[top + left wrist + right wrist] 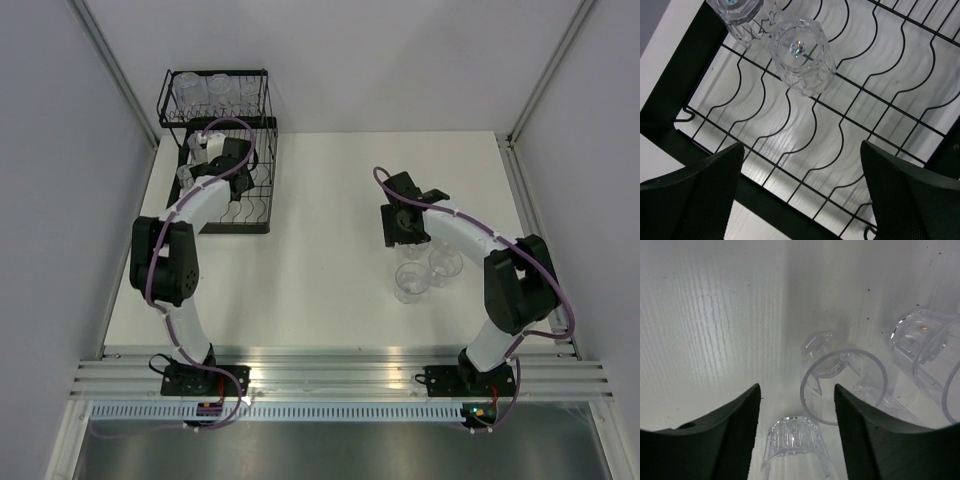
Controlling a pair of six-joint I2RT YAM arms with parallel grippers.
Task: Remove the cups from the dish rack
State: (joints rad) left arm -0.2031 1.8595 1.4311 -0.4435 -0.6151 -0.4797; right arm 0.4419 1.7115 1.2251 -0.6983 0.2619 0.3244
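The black wire dish rack (250,215) stands at the far left. Several clear cups (215,93) sit upside down on its upper tier. My left gripper (212,152) is over the lower tier, open and empty. In the left wrist view (802,145) it hovers above the rack's wires and black frame (767,209), with two upturned cups (801,55) just beyond its fingertips. My right gripper (405,238) points down at the table right of centre, opening around a cup (795,445) with its base downward. Two unloaded cups (412,282) stand upright beside it.
In the right wrist view one standing cup (842,367) is right behind the cup between the fingers, and another (922,347) is farther right. Metal posts and grey walls border the white table (330,190). The arm bases sit on a rail at the near edge.
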